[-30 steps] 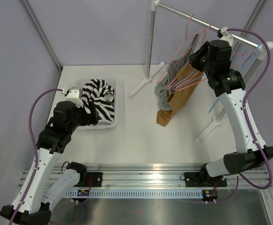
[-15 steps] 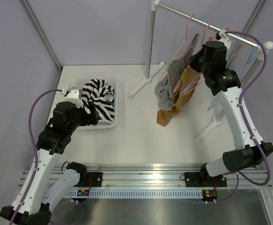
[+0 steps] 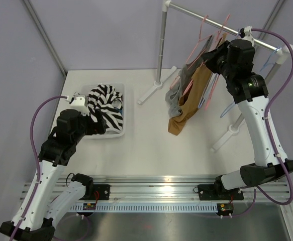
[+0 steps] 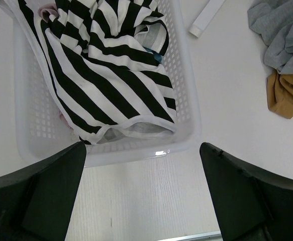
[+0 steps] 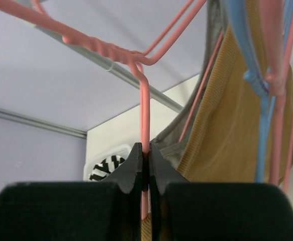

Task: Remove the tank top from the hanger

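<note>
Right jaws [image 5: 143, 155] shut tight on the neck of a pink hanger [image 5: 142, 100], just below its twisted wire. Nothing else was in the grip. From the top view the right arm reached up high, its wrist close under the rail [image 3: 196, 17] on the rack's right half.

Mustard top [image 3: 194, 93] hung off the hangers under the rail, draped down and leftward. Its lower end lay bunched on the counter [image 3: 146, 145], so it was not off the hanger. Grey top [image 3: 179, 88] hung just left of it, touching, with its hem also down by the counter. I could not tell which hanger carried which top. In the right wrist view the mustard ribbed cloth sat right of the pinched wire, with a grey strap between them. A blue hanger [image 5: 257, 85] hung beside more pink wires at the far right.

Left jaws [image 4: 143, 191] stood wide and held nothing. They hovered over the near wall of a white basket [image 4: 189, 110] on the left of the counter. A black-and-white striped cloth [image 4: 106, 75] filled the basket, with one edge lying just inside its near rim. Left arm was well apart from the rack.
</note>
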{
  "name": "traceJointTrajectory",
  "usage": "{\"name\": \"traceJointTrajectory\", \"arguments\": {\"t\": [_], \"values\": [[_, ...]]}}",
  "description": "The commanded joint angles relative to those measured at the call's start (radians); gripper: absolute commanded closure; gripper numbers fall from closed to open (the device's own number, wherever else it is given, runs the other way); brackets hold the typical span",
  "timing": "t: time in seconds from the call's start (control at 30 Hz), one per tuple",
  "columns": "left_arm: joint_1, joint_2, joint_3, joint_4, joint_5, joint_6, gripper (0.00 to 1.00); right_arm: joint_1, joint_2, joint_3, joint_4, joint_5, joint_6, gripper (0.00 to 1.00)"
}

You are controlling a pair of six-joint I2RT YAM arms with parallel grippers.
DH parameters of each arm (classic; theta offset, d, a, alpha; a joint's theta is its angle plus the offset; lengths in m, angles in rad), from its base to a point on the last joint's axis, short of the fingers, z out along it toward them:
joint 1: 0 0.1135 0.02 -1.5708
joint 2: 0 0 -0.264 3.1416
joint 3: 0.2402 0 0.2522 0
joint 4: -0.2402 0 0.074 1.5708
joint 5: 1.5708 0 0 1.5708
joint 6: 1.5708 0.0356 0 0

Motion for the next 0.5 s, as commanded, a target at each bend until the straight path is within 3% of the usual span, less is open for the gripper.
{"name": "traceJointTrajectory", "arguments": {"t": [0.0,0.47], "values": [[-0.009,-0.003,0.024,0.049,0.028,0.014,0.01,0.008,-0.093,0.048,0.082,-0.073,0.025,1.0],[-0.038,0.04,0.197,0.015,0.183,-0.014,0.01,0.01,-0.294,0.006,0.006,-0.401,0.008,1.0]]}}
